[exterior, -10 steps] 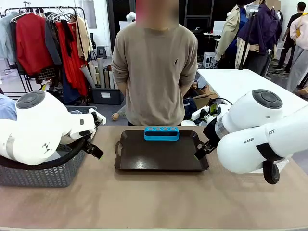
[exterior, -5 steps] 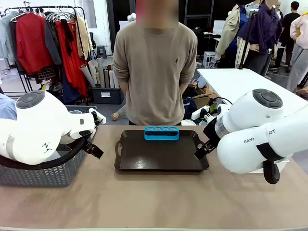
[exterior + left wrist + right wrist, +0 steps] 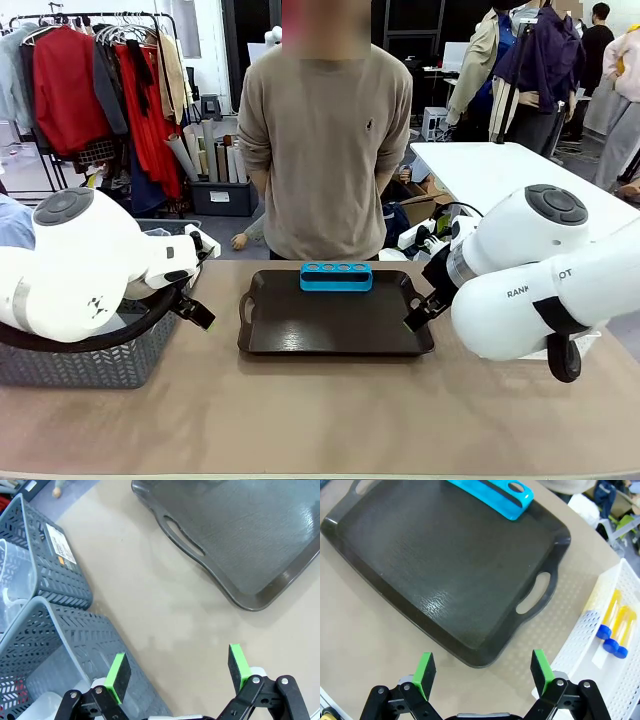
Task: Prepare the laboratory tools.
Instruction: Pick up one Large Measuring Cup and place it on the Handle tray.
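Note:
Several tubes [image 3: 611, 616] of yellow liquid with blue caps lie in a white mesh basket [image 3: 580, 645] to the right of the dark tray [image 3: 445, 565]. My right gripper [image 3: 482, 667] hovers open over the table just off the tray's near right corner, with nothing between its green pads [image 3: 540, 665]. My left gripper [image 3: 178, 666] is open and holds nothing, above the bare table between the grey baskets [image 3: 65, 585] and the tray [image 3: 240, 540]. Something of clear plastic [image 3: 12, 577] lies in the farther grey basket; I cannot tell what it is.
A blue rack [image 3: 336, 277] with a row of holes stands at the tray's [image 3: 335, 320] far edge. A person [image 3: 325, 140] stands behind the table with both arms behind the back. A grey basket [image 3: 90, 360] sits under my left arm.

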`<control>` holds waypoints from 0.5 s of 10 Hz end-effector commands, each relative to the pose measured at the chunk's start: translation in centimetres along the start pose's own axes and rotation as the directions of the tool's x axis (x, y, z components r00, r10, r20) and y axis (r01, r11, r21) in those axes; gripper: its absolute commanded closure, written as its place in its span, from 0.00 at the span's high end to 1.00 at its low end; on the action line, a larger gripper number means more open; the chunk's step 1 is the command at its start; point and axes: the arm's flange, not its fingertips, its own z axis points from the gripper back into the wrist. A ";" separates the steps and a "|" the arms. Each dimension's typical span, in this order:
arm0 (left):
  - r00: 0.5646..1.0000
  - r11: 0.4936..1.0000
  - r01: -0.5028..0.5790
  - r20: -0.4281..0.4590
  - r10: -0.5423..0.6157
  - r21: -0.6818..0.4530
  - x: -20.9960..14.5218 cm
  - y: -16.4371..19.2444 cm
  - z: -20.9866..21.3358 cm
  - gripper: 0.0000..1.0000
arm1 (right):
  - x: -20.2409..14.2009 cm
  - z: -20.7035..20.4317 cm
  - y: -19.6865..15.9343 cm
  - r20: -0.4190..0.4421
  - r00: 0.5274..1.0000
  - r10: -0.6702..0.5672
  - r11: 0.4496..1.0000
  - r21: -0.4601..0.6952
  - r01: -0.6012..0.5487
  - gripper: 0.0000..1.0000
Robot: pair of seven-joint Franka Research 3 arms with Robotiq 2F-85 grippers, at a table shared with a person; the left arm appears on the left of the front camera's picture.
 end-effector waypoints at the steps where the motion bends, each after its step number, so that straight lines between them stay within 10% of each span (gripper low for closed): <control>1: 1.000 1.000 0.000 0.000 0.000 0.000 0.0 0.0 0.0 1.00 | 0.0 0.0 0.0 0.000 1.000 0.000 1.000 0.000 0.000 1.00; 5: 1.000 1.000 0.000 0.000 0.000 0.000 0.0 0.0 0.0 1.00 | 0.0 0.0 0.0 0.000 1.000 0.000 1.000 0.000 0.000 1.00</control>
